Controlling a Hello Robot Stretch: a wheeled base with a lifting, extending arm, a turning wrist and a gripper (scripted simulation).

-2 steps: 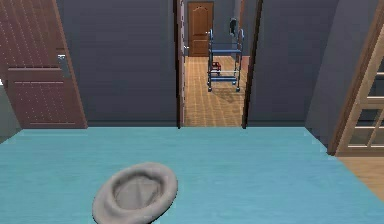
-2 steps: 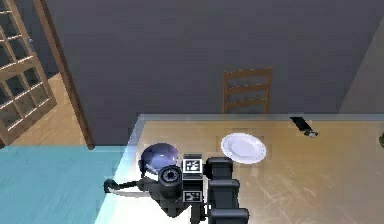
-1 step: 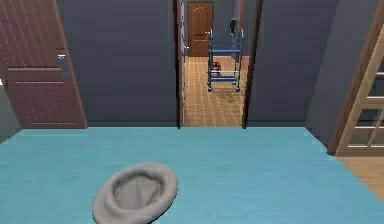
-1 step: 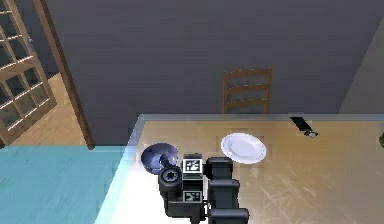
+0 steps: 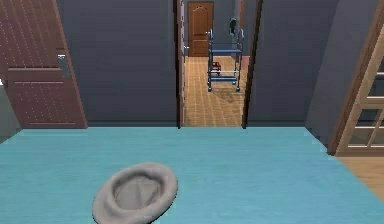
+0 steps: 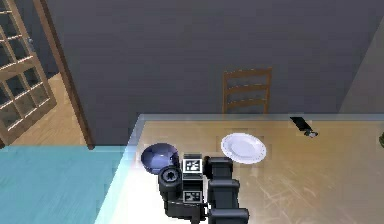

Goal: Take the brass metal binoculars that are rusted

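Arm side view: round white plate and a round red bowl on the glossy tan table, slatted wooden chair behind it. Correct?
Not quite. The round bowl is dark blue, not red; the arm side view shows it. The rest holds: the round white plate sits on the glossy tan table, with the slatted wooden chair behind it.

We see a glossy tan table [image 6: 300, 185] carrying a white plate [image 6: 243, 148], a dark blue bowl [image 6: 157, 157] near its left edge and a small dark object [image 6: 303, 126] by the far edge. On the teal floor [image 5: 250, 160] lies a grey round cushion [image 5: 135, 192].
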